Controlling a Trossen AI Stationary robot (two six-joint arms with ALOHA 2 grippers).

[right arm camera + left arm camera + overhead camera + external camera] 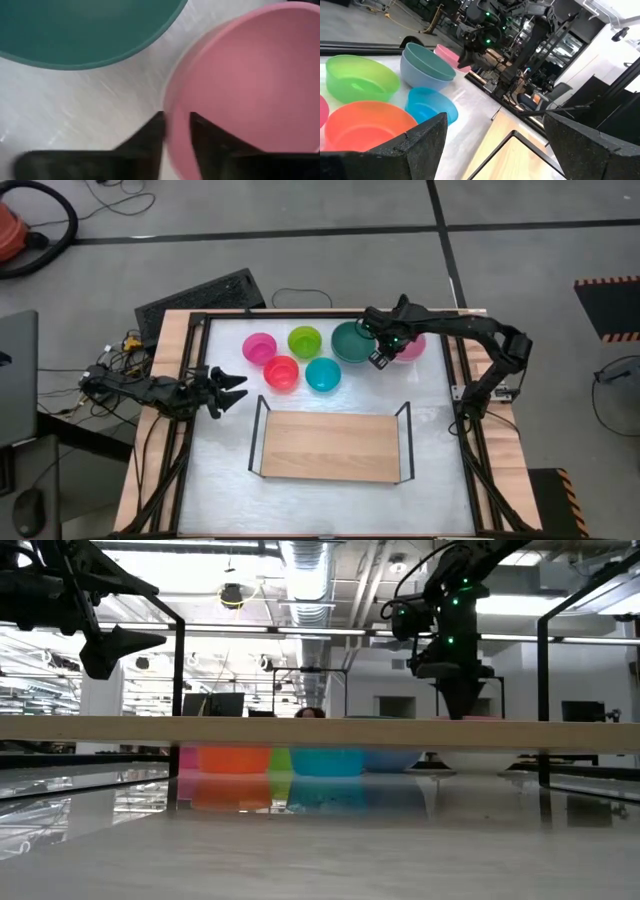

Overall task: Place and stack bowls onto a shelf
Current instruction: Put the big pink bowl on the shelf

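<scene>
The white tabletop (pixel 330 490) carries everything. On its near half lies the flat rectangular light-wood shelf (pixel 330 448) with thin black wire frames at its two short ends; it holds no bowl.

The small round plastic bowls all sit on the far half of the tabletop, beyond the shelf. The large teal bowl (pixel 350 342) stands at the far centre-right. Just right of it, nearly touching, is the large pale pink bowl (pixel 250 80), mostly hidden under the arm in the high view. Left of the teal bowl is the lime green bowl (pixel 305 340), and further left the magenta bowl (pixel 260 347). Nearer the shelf, the orange-red bowl (pixel 282 372) and the small light blue bowl (pixel 322 374) sit side by side.

The right gripper (pixel 176 131) is down at the left rim of the pale pink bowl. Its two dark fingers straddle that rim, one inside the bowl and one outside, in the gap toward the teal bowl, closed narrowly onto the wall.

The left gripper (pixel 232 390) hovers over the left edge of the tabletop, left of the orange-red bowl and well apart from it, its fingers spread wide and holding nothing.
</scene>
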